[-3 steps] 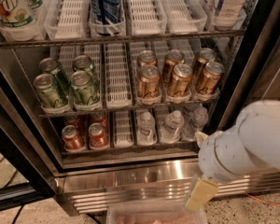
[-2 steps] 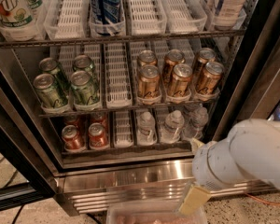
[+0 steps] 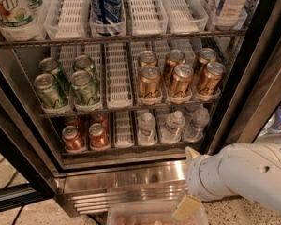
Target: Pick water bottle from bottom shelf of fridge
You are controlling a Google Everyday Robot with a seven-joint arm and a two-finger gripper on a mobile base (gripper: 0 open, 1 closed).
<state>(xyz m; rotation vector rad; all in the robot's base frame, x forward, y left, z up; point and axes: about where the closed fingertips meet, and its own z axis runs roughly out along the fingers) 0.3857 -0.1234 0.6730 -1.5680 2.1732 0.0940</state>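
Fridge (image 3: pixel 236 102) shows a Pepsi bottle (image 3: pixel 104 6); gripper (image 3: pixel 185 182) hangs by its grille (image 3: pixel 117 197).

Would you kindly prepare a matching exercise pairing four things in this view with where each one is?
1 water bottles
2 green cans
3 gold cans
4 end effector

A middle rack, right
B bottom shelf, right of the red cans
C middle rack, left
D outside the fridge, before its base grille

Pairs: 1-B; 2-C; 3-A; 4-D
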